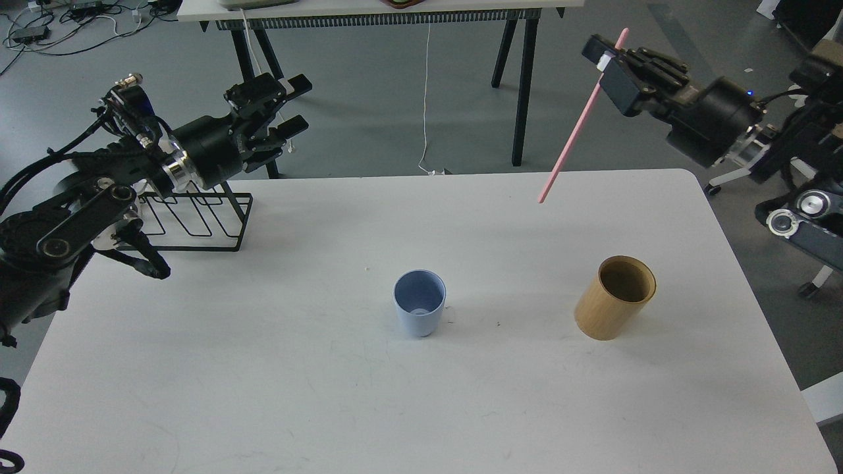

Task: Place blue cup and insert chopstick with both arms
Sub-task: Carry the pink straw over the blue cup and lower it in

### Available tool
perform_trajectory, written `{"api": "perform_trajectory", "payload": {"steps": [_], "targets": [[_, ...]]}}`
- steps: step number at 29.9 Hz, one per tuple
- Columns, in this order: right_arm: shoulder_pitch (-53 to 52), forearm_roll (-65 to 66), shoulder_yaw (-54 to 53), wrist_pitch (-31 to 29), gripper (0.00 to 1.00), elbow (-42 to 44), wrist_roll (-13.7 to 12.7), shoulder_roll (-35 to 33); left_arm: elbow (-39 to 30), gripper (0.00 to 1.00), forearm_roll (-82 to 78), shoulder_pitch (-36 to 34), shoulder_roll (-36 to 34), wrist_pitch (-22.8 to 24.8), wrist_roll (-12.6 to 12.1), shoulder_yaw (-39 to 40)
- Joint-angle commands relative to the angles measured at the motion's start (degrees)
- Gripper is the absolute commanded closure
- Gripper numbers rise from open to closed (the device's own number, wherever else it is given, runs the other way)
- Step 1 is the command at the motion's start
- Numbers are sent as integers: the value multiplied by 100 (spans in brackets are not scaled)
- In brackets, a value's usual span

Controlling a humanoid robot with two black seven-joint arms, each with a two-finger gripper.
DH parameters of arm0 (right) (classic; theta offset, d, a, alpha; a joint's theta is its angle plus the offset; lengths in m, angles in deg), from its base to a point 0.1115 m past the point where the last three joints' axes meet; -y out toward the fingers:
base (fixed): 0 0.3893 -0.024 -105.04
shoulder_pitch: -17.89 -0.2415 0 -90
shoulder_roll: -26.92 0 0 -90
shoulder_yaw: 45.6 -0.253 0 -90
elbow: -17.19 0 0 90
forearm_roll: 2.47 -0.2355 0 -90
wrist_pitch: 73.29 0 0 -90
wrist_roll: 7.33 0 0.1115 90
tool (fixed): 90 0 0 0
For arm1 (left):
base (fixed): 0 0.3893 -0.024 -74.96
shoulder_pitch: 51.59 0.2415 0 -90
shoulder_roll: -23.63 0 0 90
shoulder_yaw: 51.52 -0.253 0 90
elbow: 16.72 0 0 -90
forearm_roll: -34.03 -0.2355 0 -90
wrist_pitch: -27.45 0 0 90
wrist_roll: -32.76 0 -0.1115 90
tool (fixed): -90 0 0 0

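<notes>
The light-blue cup (420,311) stands upright and empty in the middle of the white table (276,395). My right gripper (609,59) is raised high at the upper right and is shut on the pink chopstick (579,122) near its top end. The stick hangs slanting down to the left, its lower tip in the air above the table's far edge, clear of the tan holder. My left gripper (293,105) is open and empty, raised over the far left corner, well away from the cup.
A tan wooden cylinder holder (615,297) stands empty to the right of the cup. A black wire rack (197,220) sits at the far left under my left arm. Another table's legs (520,85) and a white chair (813,105) stand beyond.
</notes>
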Motion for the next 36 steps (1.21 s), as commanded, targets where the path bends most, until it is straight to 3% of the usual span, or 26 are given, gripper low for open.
{"api": "perform_trajectory", "payload": {"steps": [1,7,16,28,36], "targets": [[-296,34,508,-7,100,59,0,484,208,11,-2,-30,-38,0,0,1],[-824,51,1564,46,100,463,0,1301,217,11,25,-31,-134,0,0,10],[-807,148,1845,72,100,1157,0,2233,226,11,34,5,-178,0,0,10],[-763,148,2075,230,99,1747,0,2796,243,11,34,22,-170,0,0,1],[-754,148,2083,239,89,1756,0,2866,270,10,34,22,-152,0,0,1]]}}
